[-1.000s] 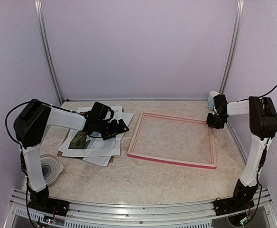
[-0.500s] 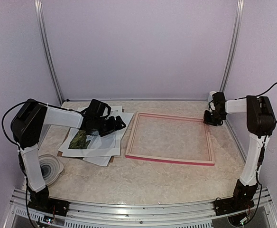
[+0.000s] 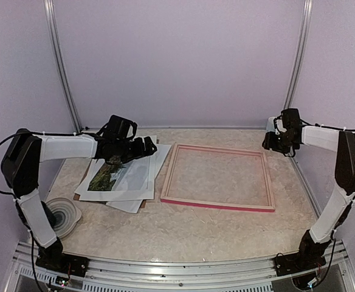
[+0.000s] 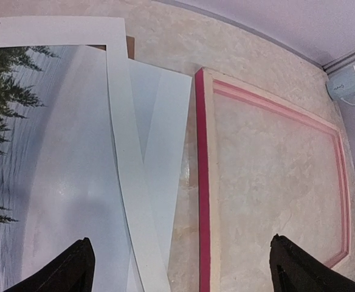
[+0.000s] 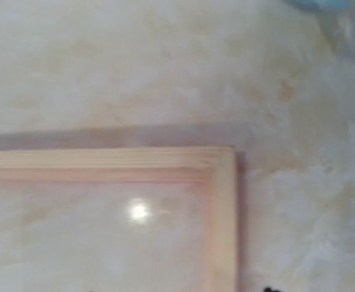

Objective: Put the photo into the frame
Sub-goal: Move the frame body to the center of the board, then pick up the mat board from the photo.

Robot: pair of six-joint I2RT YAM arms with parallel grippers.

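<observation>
Walls (image 3: pixel 177 61): plain lilac, at 9, 12 and 3 o'clock.
Corner rails (image 3: pixel 61 67): two metal strips, at 10 and 2 o'clock.
Tabletop (image 3: pixel 183 231): pale marbled beige, glossy.
Light: one small glare spot (image 5: pixel 139 211) on that surface.

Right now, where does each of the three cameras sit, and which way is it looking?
Top view: fixed above and behind the arms, looking down at the table; both arms show, with left gripper and right gripper.
Left wrist: on the left arm, looking down at the photo, white sheets and frame; its two fingertips show.
Right wrist: on the right arm, looking down at a frame corner; almost nothing of the arm shows.
Shared: all three see the frame.
</observation>
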